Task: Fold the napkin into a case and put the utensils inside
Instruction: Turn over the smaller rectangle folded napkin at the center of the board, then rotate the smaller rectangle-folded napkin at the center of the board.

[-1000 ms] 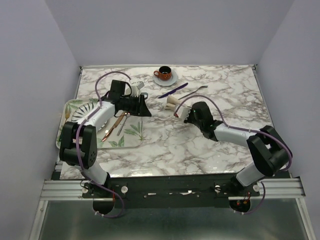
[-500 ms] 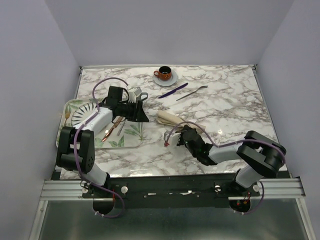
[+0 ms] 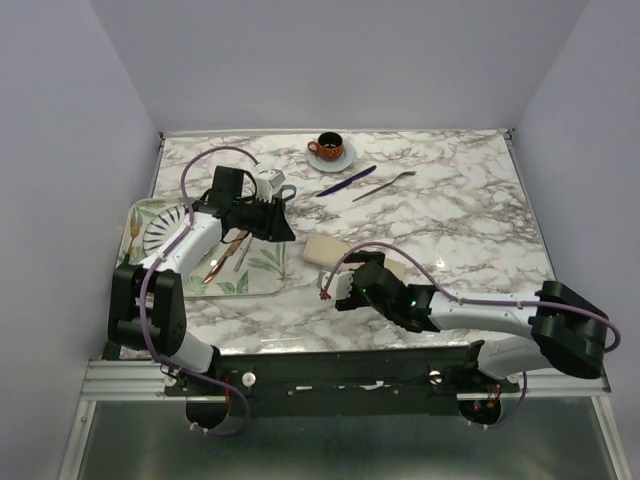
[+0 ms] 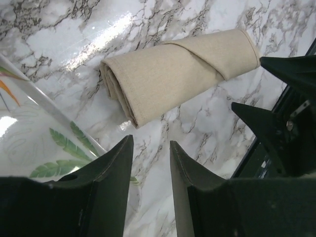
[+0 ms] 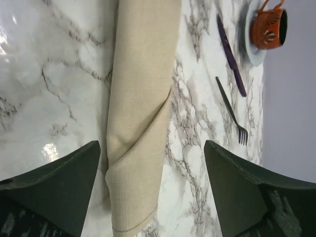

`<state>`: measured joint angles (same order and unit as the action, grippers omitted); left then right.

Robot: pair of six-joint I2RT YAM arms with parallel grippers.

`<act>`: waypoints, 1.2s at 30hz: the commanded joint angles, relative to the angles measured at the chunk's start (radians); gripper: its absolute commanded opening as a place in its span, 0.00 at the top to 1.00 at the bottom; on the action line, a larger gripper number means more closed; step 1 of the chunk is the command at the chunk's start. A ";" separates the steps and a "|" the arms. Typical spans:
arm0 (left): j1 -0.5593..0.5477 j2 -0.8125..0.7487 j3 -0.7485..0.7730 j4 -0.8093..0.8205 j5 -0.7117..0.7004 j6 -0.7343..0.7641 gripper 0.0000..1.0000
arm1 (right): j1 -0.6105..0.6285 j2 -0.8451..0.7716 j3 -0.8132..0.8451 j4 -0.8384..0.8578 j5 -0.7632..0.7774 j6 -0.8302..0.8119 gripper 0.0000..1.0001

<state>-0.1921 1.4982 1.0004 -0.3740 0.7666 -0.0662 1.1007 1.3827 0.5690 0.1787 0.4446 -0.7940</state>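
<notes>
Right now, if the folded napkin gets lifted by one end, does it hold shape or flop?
Probably flops: the napkin is soft cloth, with loose layers showing at one end. The diagonal wrap looks unsecured, so it may unfold when lifted. Likely light, and unlikely to roll, since it lies flattened on the table.

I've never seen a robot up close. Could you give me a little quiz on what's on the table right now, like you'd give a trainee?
1. True or false: the fork and the purple knife already lie inside the folded napkin.
2. The orange cup is: A on its saucer; B on the napkin; C tipped on its side.
3. Is the right gripper open or shut above the napkin?
Key: 1 false; 2 A; 3 open.
</notes>
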 commanded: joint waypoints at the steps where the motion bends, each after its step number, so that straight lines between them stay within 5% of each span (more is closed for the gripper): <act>1: -0.053 0.042 0.130 -0.134 -0.041 0.121 0.57 | -0.033 -0.122 0.188 -0.408 -0.211 0.243 0.07; 7: -0.159 0.175 0.273 -0.267 -0.113 0.175 0.60 | -0.376 -0.157 0.310 -0.679 -0.547 0.352 0.09; 13: -0.219 0.263 0.314 -0.299 -0.153 0.178 0.65 | -0.519 -0.070 0.362 -0.801 -0.674 0.352 0.23; 23: -0.264 0.445 0.359 -0.361 -0.266 0.210 0.65 | -0.530 0.205 0.385 -0.889 -0.721 0.274 0.43; 31: -0.276 0.556 0.455 -0.373 -0.297 0.241 0.65 | -0.529 0.234 0.385 -0.941 -0.840 0.277 0.43; 36: -0.302 0.600 0.527 -0.373 -0.302 0.287 0.59 | -0.550 0.158 0.431 -1.010 -1.004 0.320 0.30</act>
<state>-0.4694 2.0399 1.4673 -0.7509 0.5259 0.1535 0.5716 1.5917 0.9493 -0.7231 -0.3756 -0.5053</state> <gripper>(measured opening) 0.383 0.652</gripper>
